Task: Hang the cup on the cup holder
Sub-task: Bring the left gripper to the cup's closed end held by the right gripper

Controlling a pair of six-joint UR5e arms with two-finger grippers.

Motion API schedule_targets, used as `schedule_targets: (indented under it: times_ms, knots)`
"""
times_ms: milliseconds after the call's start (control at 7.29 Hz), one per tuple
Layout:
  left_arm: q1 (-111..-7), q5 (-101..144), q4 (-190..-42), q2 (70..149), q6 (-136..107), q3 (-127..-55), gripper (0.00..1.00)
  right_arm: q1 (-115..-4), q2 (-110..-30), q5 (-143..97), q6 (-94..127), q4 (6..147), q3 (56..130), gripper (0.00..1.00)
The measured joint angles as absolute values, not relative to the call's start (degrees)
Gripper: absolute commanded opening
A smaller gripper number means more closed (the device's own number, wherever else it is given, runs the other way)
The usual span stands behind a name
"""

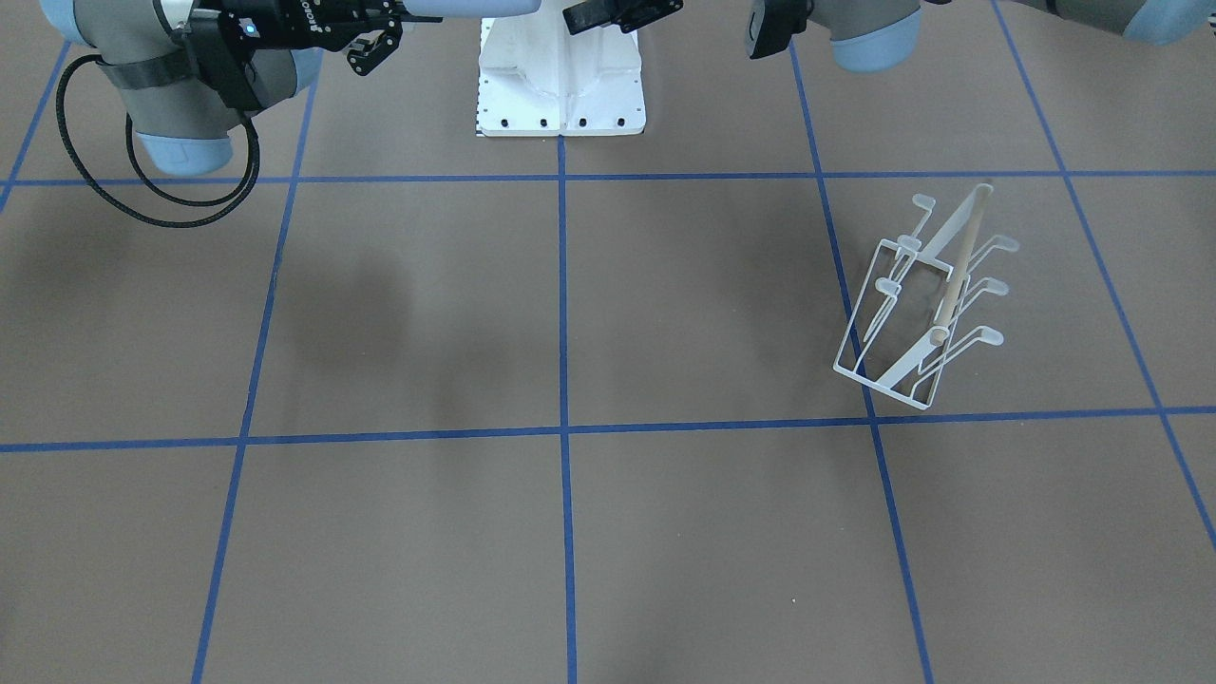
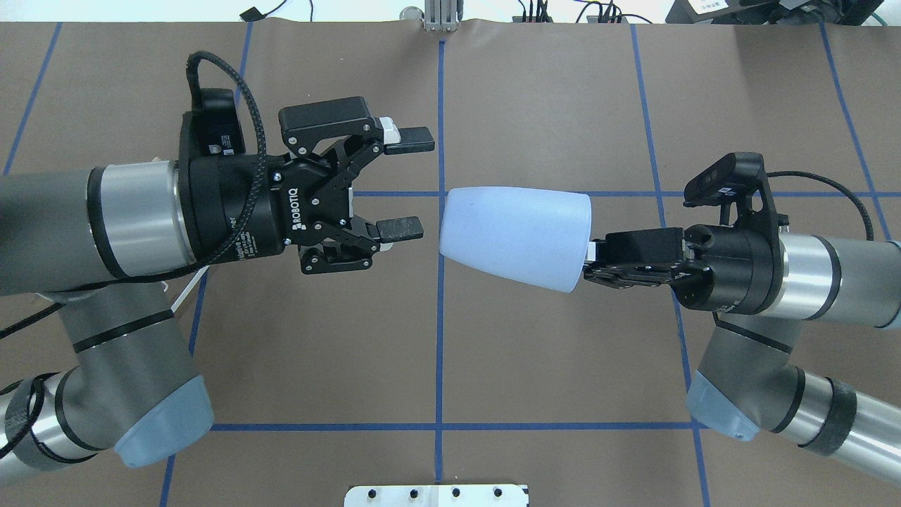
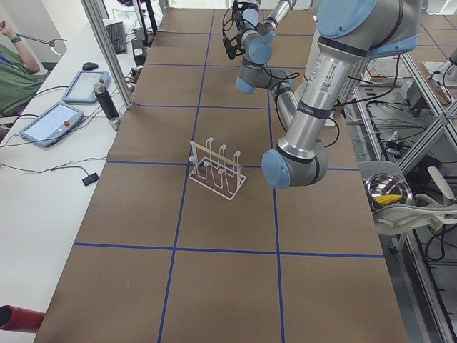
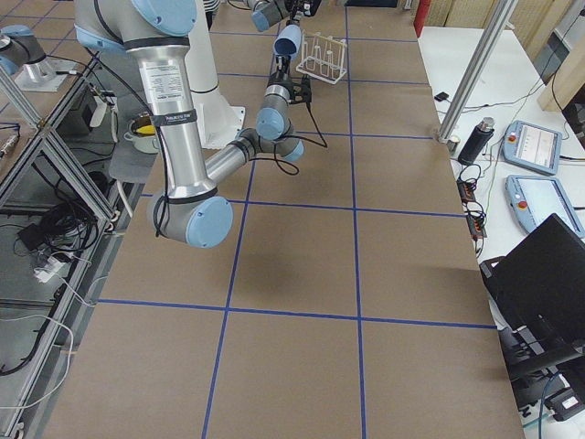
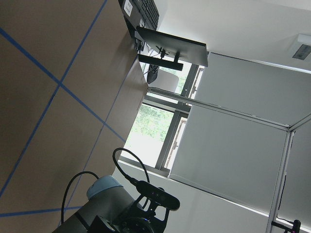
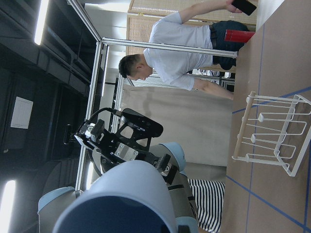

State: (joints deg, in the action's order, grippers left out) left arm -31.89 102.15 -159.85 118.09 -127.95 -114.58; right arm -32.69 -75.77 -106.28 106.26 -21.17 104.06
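In the overhead view my right gripper (image 2: 590,259) is shut on the wide rim of the pale blue cup (image 2: 514,236). It holds the cup level in the air, with the narrow base pointing at my left gripper (image 2: 407,184). The left gripper is open and empty, its fingertips just short of the cup's base and not touching it. The cup also shows in the right wrist view (image 6: 121,199) and the exterior right view (image 4: 288,38). The white wire cup holder (image 1: 926,304) stands empty on the table on my left side. It also shows in the exterior left view (image 3: 216,171) and the right wrist view (image 6: 272,131).
The white bolted pedestal (image 1: 560,85) stands at the robot's base. The brown table has blue tape lines. An operator (image 6: 180,63) stands beyond the table's left end. Tablets (image 3: 53,121) lie on a side table. A steel bowl (image 3: 385,191) sits beside the robot.
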Motion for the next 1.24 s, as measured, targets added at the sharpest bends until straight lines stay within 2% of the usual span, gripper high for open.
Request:
schedule_targets:
  times_ms: [412, 686, 1098, 1235]
  knots:
    - [-29.3, 102.1, -159.4, 119.6, -127.9, -114.5, 0.97, -32.4, -75.8, -106.3, 106.3, -21.4, 104.0, 0.0]
    - [-28.4, 102.0, -159.4, 119.9, -127.7, -114.3, 0.86, -32.2, -75.8, -106.3, 106.3, -21.4, 104.0, 0.0]
    - [-27.4, 102.0, -159.3, 120.0, -127.6, -114.3, 0.84, -32.0, -75.8, -106.3, 106.3, -21.4, 104.1, 0.0]
    - [-27.2, 102.0, -159.3, 120.0, -127.6, -114.4, 0.8, -32.0, -75.8, -106.3, 106.3, -21.3, 104.1, 0.0]
